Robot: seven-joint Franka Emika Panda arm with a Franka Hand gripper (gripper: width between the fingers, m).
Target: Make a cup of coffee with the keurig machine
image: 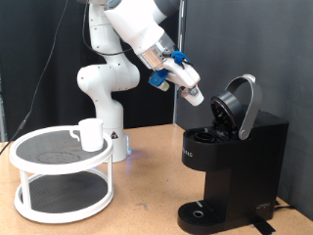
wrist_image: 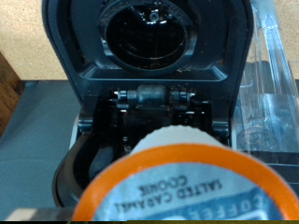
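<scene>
So far the job looks well along, judging from the exterior view. The keurig machine (image: pixel 235 157) stands at the exterior view's right with its rounded lid tipped up and back, the pod chamber open to the air. The gripper (image: pixel 193 94) hangs in the air just to the left of that raised lid, a little above the chamber, with a small pale coffee pod (image: pixel 195 96) at its tip. The cup (image: pixel 90 133) sits well apart, on the upper shelf of a white two-tier stand (image: pixel 59 176) at the exterior view's left, not under the spout; the drip tray is bare. Between stand and machine the wooden table (image: pixel 147 211) lies open, so there is room on that side, while the upright lid closes in the far side of the chamber.

Seen from the wrist view, the pod (wrist_image: pixel 192 187) fills the foreground, orange-rimmed with a printed foil top, so the fingers are closed on it, though they themselves are hidden. Beyond it the machine (wrist_image: pixel 56 56) gapes, lid underside and dark chamber facing the camera, the pod not yet seated. A clear water tank (wrist_image: pixel 271 93) flanks the machine.
</scene>
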